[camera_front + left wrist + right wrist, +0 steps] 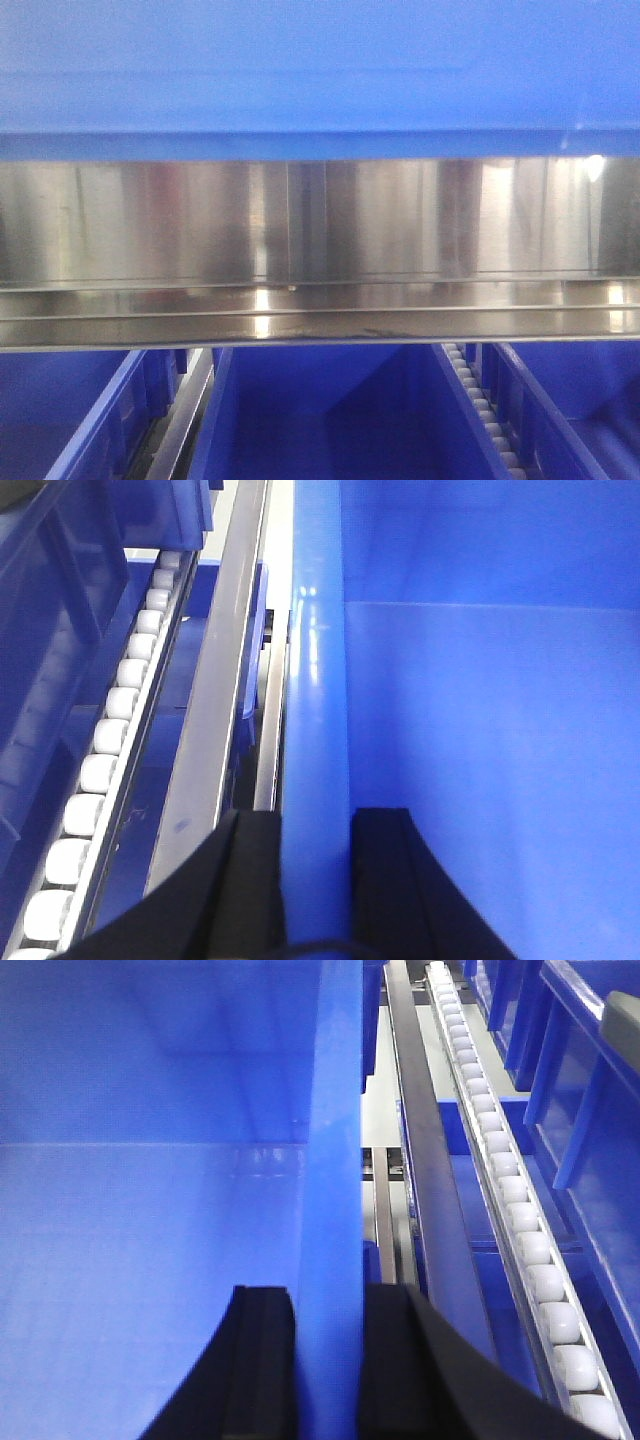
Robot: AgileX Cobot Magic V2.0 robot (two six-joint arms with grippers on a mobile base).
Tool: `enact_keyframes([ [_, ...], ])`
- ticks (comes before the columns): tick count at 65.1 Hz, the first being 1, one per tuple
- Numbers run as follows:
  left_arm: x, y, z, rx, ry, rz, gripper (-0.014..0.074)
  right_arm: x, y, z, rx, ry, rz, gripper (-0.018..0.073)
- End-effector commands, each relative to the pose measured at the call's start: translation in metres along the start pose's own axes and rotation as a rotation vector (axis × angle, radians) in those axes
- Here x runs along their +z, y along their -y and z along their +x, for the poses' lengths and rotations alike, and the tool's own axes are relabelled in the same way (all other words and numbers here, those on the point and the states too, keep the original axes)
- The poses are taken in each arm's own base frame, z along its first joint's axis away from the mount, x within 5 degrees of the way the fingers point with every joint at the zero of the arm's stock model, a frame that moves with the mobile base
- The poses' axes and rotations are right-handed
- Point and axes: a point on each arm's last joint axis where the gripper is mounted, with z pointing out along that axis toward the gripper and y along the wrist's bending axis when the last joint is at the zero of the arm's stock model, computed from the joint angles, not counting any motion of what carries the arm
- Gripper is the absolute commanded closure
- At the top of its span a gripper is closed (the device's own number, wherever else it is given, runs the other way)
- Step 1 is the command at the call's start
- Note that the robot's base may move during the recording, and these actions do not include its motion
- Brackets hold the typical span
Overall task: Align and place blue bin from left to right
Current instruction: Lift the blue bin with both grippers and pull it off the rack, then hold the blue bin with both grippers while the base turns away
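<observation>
Place of blue bin (320, 60): directly above steel rail (320, 225), spanning between arms. Jaws of left gripper (315, 880): narrow, pinching left wall rim. Jaws of right gripper (330, 1355): narrow, pinching right wall rim. Likely next: carry rightward along rail, both arms equally near.

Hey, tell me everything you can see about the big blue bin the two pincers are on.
The blue bin is a large medium-blue crate of smooth, glossy plastic, open-topped and empty where its inside shows. The left pincer is shut over one side wall's rim, the right pincer over the opposite one, each with a finger inside and one outside. White roller tracks run along both sides. In the front view its wall fills the top, above a steel rail.
</observation>
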Motion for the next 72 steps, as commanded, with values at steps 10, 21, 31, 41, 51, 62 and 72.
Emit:
enact_keyframes([
  [10, -0.0056, 0.0063, -0.0073, -0.004, 0.079, 0.082, 0.0707, -0.0046, -0.0096, -0.0105, -0.012, 0.107, -0.105, 0.0638],
  [21, -0.0056, 0.0063, -0.0073, -0.004, 0.079, 0.082, 0.0707, -0.0046, -0.0096, -0.0105, -0.012, 0.107, -0.105, 0.0638],
  [31, -0.0056, 0.0063, -0.0073, -0.004, 0.079, 0.082, 0.0707, -0.0046, -0.0096, -0.0105, -0.012, 0.107, -0.105, 0.0638],
  [41, -0.0056, 0.0063, -0.0073, -0.004, 0.079, 0.082, 0.0707, -0.0046, -0.0096, -0.0105, -0.012, 0.107, -0.105, 0.0638],
  [51, -0.0056, 0.0063, -0.0073, -0.004, 0.079, 0.082, 0.0707, -0.0046, -0.0096, -0.0105, -0.012, 0.107, -0.105, 0.0638],
  [62, -0.0056, 0.0063, -0.0073, -0.004, 0.079, 0.082, 0.0707, -0.0046, -0.0096, -0.0105, -0.012, 0.107, -0.105, 0.0638],
  [72, -0.0056, 0.0063, -0.0073, -0.004, 0.079, 0.082, 0.0707, -0.0046, -0.0096, -0.0105, -0.012, 0.107, -0.105, 0.0638],
])
